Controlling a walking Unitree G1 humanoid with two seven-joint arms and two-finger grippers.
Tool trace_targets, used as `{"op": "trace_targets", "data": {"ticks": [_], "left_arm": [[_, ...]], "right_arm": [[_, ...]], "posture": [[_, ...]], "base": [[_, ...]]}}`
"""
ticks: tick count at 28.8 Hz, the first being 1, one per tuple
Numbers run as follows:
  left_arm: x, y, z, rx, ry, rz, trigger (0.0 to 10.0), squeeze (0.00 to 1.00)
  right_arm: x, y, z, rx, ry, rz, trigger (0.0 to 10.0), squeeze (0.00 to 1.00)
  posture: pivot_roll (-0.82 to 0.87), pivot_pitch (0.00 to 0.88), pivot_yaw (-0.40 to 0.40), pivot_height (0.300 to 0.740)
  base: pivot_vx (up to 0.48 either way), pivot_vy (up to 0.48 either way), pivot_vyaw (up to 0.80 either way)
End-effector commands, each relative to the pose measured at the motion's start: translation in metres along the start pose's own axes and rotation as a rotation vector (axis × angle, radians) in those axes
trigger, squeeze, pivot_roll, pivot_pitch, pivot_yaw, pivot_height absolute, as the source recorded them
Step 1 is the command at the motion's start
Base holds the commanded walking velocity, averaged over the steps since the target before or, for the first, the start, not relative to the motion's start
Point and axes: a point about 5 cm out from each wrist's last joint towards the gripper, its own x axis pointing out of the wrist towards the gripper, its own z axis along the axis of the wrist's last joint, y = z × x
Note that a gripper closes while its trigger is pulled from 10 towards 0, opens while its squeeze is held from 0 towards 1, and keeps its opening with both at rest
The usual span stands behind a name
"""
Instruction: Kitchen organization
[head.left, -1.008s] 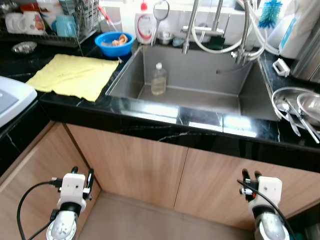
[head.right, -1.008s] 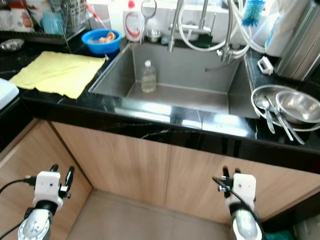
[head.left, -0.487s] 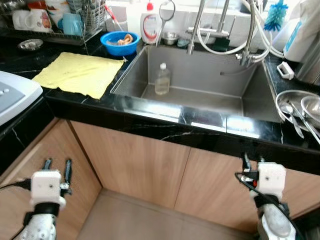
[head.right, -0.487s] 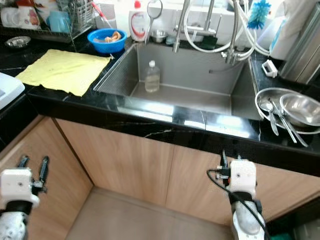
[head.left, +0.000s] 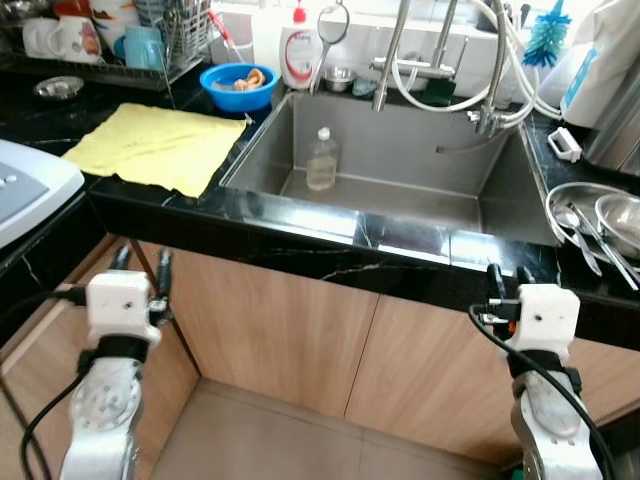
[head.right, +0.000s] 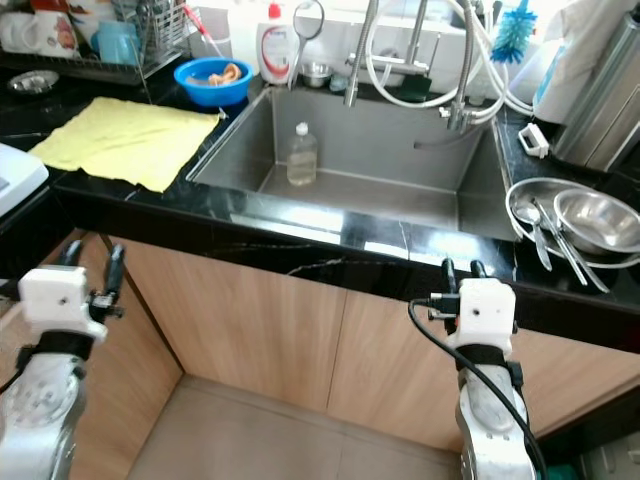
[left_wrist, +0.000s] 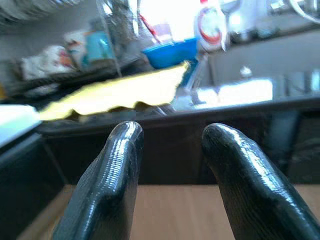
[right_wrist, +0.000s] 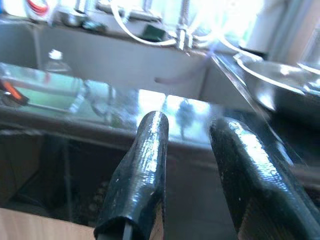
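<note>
A steel sink (head.left: 455, 205) is set into the black counter, and a clear plastic bottle (head.left: 321, 160) stands upright in it. Left of the sink a yellow cloth (head.left: 160, 148) lies flat. Behind it sits a blue bowl (head.left: 238, 86), with a white soap bottle (head.left: 298, 58) beside it. My left gripper (head.left: 141, 258) is raised in front of the cabinet, just below the counter edge under the cloth, open and empty. My right gripper (head.left: 509, 272) is open and empty at the counter's front edge, in front of the sink's right end. The wrist views show the fingers (left_wrist: 115, 165) (right_wrist: 145, 160) apart.
A dish rack (head.left: 100, 45) with mugs stands at the back left. Steel bowls and spoons (head.left: 600, 215) sit on the counter at the right. Faucet hoses (head.left: 440, 70) hang over the sink. A white appliance (head.left: 30, 190) juts out at the left. Wooden cabinet doors (head.left: 300, 320) lie below.
Both arms have risen from low in front of the cabinet doors to about counter-edge height. The bottle, cloth and bowls have not moved.
</note>
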Motion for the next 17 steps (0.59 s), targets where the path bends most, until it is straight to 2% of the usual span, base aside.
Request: {"op": "trace_targets", "data": {"ticks": [1, 3, 5, 7, 10, 13, 14, 17], "left_arm": [[0.008, -0.009, 0.001, 0.004, -0.012, -0.035, 10.0, 0.0], [0.021, -0.015, 0.01, -0.013, -0.05, -0.045, 10.0, 0.0], [0.026, -0.018, 0.013, -0.03, -0.064, -0.05, 10.0, 0.0], [0.035, -0.029, 0.017, -0.049, -0.08, -0.09, 10.0, 0.0], [0.039, -0.039, 0.017, -0.114, -0.088, -0.107, 10.0, 0.0], [0.04, -0.045, 0.017, -0.122, -0.089, -0.122, 10.0, 0.0], [0.044, -0.057, 0.017, -0.14, -0.093, -0.147, 10.0, 0.0], [0.047, -0.074, 0.016, -0.167, -0.089, -0.16, 10.0, 0.0]], "right_arm": [[0.003, -0.006, -0.001, 0.004, 0.006, -0.048, 10.0, 0.0], [0.007, -0.009, 0.003, 0.019, -0.008, -0.092, 10.0, 0.0], [0.007, -0.008, 0.005, 0.024, -0.01, -0.099, 10.0, 0.0], [0.004, -0.001, 0.002, 0.019, 0.002, -0.081, 10.0, 0.0], [0.0, 0.003, -0.003, 0.01, 0.015, -0.075, 10.0, 0.0], [0.0, 0.003, -0.003, 0.016, 0.015, -0.081, 10.0, 0.0], [0.004, 0.001, -0.001, 0.051, 0.014, -0.089, 10.0, 0.0], [0.01, 0.002, 0.006, 0.044, -0.017, -0.05, 10.0, 0.0]], "posture": [[-0.13, 0.0, 0.004, 0.706], [-0.15, 0.0, 0.016, 0.706], [-0.15, 0.0, 0.024, 0.706], [-0.17, 0.0, 0.034, 0.706], [-0.22, 0.0, 0.036, 0.706], [-0.23, 0.0, 0.027, 0.706], [-0.25, 0.0, 0.007, 0.706], [-0.25, 0.0, 0.008, 0.706]], "base": [[0.0, 0.0, 0.0], [0.0, 0.0, 0.0], [0.0, 0.0, 0.0], [0.0, 0.0, 0.0], [0.0, 0.0, 0.0], [0.0, 0.0, 0.0], [0.0, 0.0, 0.0], [0.0, 0.0, -0.24]]}}
